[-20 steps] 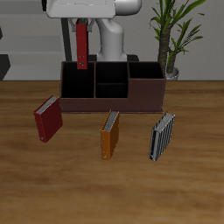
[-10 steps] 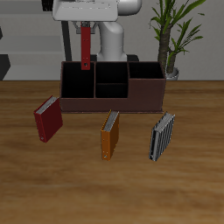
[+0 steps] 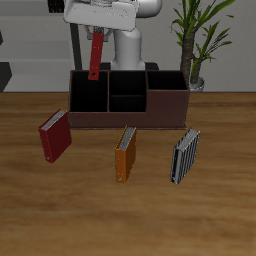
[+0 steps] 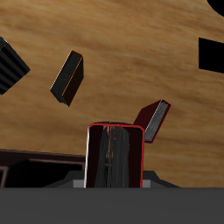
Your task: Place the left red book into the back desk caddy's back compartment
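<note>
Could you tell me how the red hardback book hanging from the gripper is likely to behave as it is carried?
The red hardback book looks stiff, so it should not flop. Held by its upper end and tilted, it may swing or slip in the gripper.

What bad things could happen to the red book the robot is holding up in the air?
The red book hangs tilted from the pincer, above the caddy but over a big end bay, not the small back compartment. Let go here, it would probably land in the wrong bay. Lowered crooked, its corner might catch on a wall of that small cell. The pincer grips only its top end, so it could swing or slip.
</note>
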Available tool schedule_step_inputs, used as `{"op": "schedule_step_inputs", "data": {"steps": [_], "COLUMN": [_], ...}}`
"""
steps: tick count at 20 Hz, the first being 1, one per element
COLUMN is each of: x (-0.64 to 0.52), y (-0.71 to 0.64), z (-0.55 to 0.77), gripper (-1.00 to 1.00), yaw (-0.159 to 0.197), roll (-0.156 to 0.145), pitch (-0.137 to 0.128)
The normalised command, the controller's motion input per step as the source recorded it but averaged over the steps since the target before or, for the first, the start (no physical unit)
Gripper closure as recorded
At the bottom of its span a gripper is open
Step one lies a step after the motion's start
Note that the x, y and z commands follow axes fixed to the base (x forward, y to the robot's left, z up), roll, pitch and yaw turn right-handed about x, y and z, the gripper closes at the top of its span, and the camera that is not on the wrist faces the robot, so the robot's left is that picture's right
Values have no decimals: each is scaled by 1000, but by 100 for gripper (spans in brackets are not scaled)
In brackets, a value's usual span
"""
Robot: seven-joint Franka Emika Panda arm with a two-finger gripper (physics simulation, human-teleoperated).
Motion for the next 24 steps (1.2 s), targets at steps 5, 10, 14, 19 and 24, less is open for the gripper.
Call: {"op": "schedule_step_inputs", "data": {"steps": [5, 10, 14, 19, 24], "x": [-190, -344, -320, -290, -159], "y": [16, 109, 13, -33, 38], "z": [140, 149, 75, -50, -182], "gripper": [100, 100, 100, 100, 100], "yaw": [-39, 14, 19, 16, 44], "roll": [-64, -9, -16, -19, 33], "pitch": [-28, -39, -25, -12, 23]}}
